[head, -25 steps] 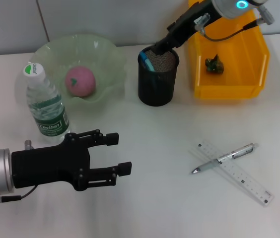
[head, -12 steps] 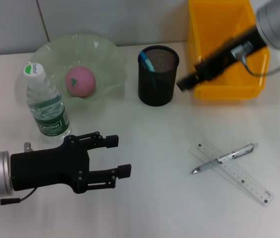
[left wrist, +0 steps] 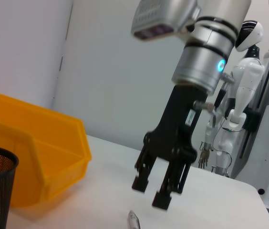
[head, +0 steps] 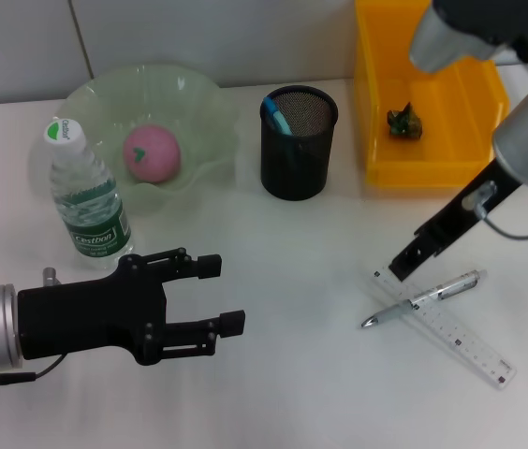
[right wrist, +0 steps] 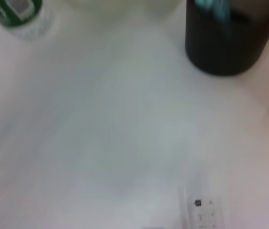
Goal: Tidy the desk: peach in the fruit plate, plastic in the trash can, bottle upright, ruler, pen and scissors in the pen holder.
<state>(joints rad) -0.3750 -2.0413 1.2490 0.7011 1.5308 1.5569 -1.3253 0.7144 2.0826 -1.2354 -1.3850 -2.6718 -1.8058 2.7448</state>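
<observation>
Clear plastic ruler [head: 444, 325] (flat) over slim pen [head: 421, 299]; right gripper [head: 406, 266] above.

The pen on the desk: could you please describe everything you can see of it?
The pen is slim and silver-grey, apparently metal or plastic, with a darker band near its middle and a clip end pointing away from the robot. It lies flat and diagonal on the white desk, crossing under the clear ruler. The right gripper hovers just beside it, open and not touching.
</observation>
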